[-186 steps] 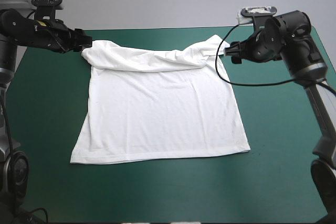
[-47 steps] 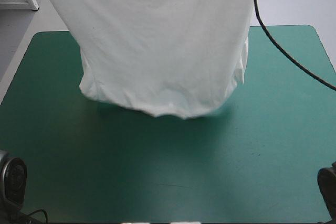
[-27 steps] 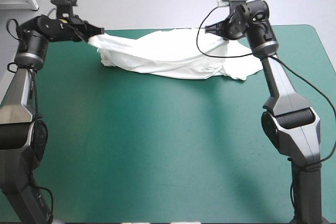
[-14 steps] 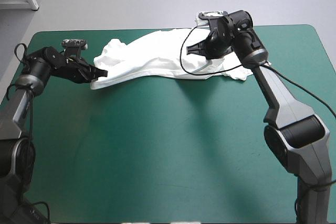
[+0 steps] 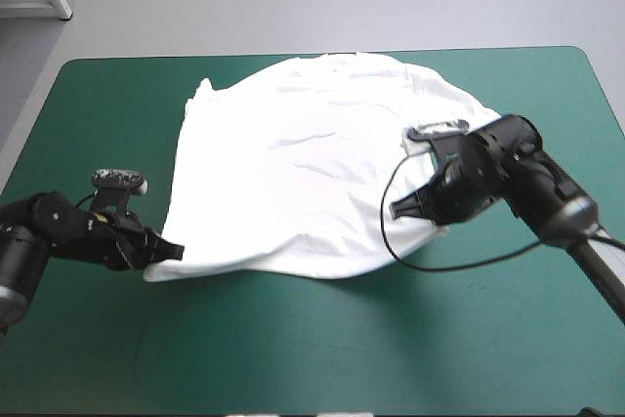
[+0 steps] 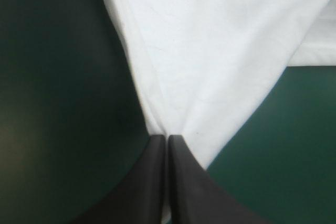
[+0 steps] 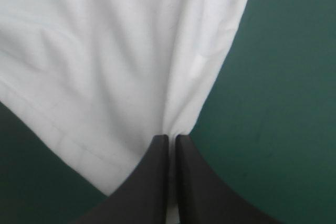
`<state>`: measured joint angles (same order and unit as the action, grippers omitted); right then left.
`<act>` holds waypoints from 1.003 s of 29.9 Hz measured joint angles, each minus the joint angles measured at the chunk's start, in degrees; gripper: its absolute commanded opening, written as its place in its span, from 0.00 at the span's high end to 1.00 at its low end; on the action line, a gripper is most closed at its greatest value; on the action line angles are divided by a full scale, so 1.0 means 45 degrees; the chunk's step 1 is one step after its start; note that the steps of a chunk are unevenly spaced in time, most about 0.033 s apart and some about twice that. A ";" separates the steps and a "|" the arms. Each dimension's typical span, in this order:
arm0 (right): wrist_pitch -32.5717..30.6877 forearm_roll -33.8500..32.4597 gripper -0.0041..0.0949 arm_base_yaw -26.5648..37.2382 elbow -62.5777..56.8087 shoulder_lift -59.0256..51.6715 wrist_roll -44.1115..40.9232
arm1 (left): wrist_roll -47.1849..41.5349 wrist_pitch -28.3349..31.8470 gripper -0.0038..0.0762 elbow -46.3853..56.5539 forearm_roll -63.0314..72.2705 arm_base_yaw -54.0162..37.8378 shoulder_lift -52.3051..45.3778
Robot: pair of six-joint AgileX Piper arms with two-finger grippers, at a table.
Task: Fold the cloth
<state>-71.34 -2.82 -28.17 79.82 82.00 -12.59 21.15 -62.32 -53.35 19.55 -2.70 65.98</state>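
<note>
The white T-shirt point(image 5: 312, 163) billows over the middle of the teal-green table, stretched between both arms. My left gripper point(image 5: 172, 249) is well above the table's left side and is shut on the T-shirt at its near left corner. My right gripper point(image 5: 395, 210) pinches the near right corner, shut on the T-shirt as well. In the left wrist view the black fingers point(image 6: 157, 171) meet in a point with the T-shirt point(image 6: 220, 51) fanning out ahead of them. The right wrist view shows the same: the gripper point(image 7: 172, 139) holds the T-shirt point(image 7: 105, 51) in a gathered fold.
Bare teal-green cover point(image 5: 322, 349) lies along the front of the table and to both sides of the T-shirt. The table's far edge runs just behind the cloth.
Both grippers have pulled the T-shirt from the far edge toward the front of the table. The cloth, bunched in a strip just before, now spreads out wide.
</note>
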 measured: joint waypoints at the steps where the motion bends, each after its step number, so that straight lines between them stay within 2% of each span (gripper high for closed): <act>1: 0.0000 0.0180 0.98 -0.0023 -0.0763 -0.0478 0.0000 | -0.0013 -0.0368 0.96 0.0208 -0.0030 0.0000 -0.0351; 3: 0.0000 0.0627 0.98 -0.0037 -0.2233 -0.1586 -0.0017 | -0.0094 -0.1249 0.96 0.0609 -0.0135 0.0000 -0.1068; 6: 0.0000 0.1130 0.98 -0.0049 -0.4092 -0.2908 -0.0084 | -0.0598 -0.1741 0.96 0.0939 -0.0605 0.0000 -0.1775; 11: 0.0132 0.1417 0.98 -0.0049 -0.6533 -0.4481 -0.0250 | -0.1553 -0.1787 0.96 0.1393 -0.1785 0.0000 -0.2741; 18: 0.0193 0.1922 0.98 -0.0049 -0.8858 -0.6361 -0.0468 | -0.1687 -0.1856 0.96 0.2926 -0.1983 0.0000 -0.3651; 20: 0.0193 0.2203 0.94 -0.0049 -0.9256 -0.6649 -0.0410 | -0.1687 -0.1843 0.94 0.3348 -0.1738 0.0000 -0.3660; 22: 0.0193 0.2353 0.82 -0.0049 -0.9437 -0.6758 -0.0267 | -0.1561 -0.1843 0.85 0.3581 -0.1485 0.0000 -0.3676; 24: 0.0254 0.2406 0.61 -0.0049 -0.9472 -0.6775 -0.0154 | -0.1501 -0.1843 0.68 0.3650 -0.1350 0.0000 -0.3676; 26: 0.0253 0.2424 0.34 -0.0049 -0.9472 -0.6775 -0.0028 | -0.1474 -0.1843 0.43 0.3653 -0.1260 0.0000 -0.3676; 28: 0.0241 0.2455 0.18 -0.0049 -0.9472 -0.6775 0.0143 | -0.1461 -0.1843 0.23 0.3653 -0.1134 0.0000 -0.3676; 30: 0.0241 0.2464 0.08 -0.0049 -0.9472 -0.6775 0.0216 | -0.1459 -0.1843 0.11 0.3653 -0.1094 0.0000 -0.3676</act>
<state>-70.25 8.26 -28.39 37.20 51.52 -11.62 14.58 -70.61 -36.91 14.62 -2.70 49.44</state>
